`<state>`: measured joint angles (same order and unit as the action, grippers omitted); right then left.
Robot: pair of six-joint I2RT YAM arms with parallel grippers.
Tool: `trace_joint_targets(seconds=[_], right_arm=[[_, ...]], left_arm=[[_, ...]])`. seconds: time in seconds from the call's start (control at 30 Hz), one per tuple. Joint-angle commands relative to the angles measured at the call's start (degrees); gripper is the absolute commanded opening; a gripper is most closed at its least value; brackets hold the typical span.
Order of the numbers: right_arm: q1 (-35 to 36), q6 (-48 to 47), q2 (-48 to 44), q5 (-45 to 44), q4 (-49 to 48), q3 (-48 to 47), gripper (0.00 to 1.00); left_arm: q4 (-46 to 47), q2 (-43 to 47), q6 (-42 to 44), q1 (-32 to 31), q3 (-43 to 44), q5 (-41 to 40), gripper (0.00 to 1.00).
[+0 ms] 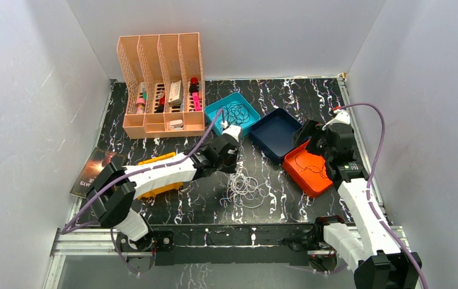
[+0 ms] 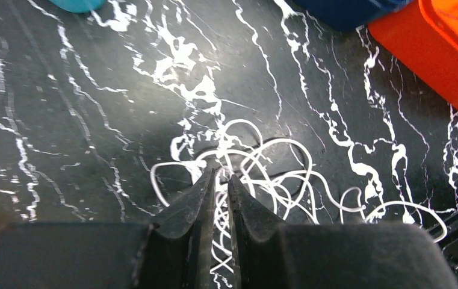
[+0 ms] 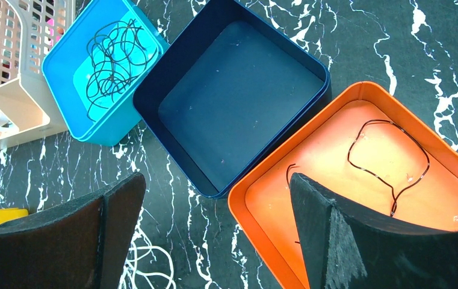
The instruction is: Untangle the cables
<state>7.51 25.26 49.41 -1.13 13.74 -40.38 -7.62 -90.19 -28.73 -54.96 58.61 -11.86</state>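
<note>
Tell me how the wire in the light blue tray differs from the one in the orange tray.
The wire in the light blue tray is a dense tangle of many overlapping loops; the wire in the orange tray forms one open loop. The tangle covers most of its tray's floor; the loop leaves much of the orange floor bare. Both are thin and dark.

Top: looks down from high at the near edge. Wrists: close, facing down. Shared by all: orange tray (image 3: 328, 153), white cables (image 2: 262, 171).
</note>
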Motion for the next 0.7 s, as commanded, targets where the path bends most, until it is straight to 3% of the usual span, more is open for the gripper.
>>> trace_joint_targets(seconds=[0.0,0.1,0.23,0.33,0.43,0.67], right_arm=[[-0.13,-0.12,-1.36,-0.5,-0.95,-0.49,0.98],[-0.13,-0.03,-1.26,-0.39,-1.08,-0.32,0.98],[-0.17,0.14,-1.09,-0.11,-1.26,-0.31,0.98],[-0.17,0.14,-1.07,-0.06,-1.26,-0.23,0.98],[-0.15,0.23,-0.98,0.13,-1.28,-0.27,0.98],[-0.13,0.4,-0.62,0.83,-1.63,-0.24,0.98]], left_arm=[[-1.44,5.61,2.35,2.4,-0.12,-0.77,0.14],[-0.82,5.76,4.29,2.49,0.55,3.39,0.27],[0.52,5.67,4.21,1.67,0.37,7.76,0.54],[1.64,5.67,4.29,-1.13,-0.18,8.43,0.65],[1.93,5.53,3.94,-3.14,-1.07,9.55,0.72],[-1.65,7.41,3.79,-4.28,-4.4,5.01,0.76]])
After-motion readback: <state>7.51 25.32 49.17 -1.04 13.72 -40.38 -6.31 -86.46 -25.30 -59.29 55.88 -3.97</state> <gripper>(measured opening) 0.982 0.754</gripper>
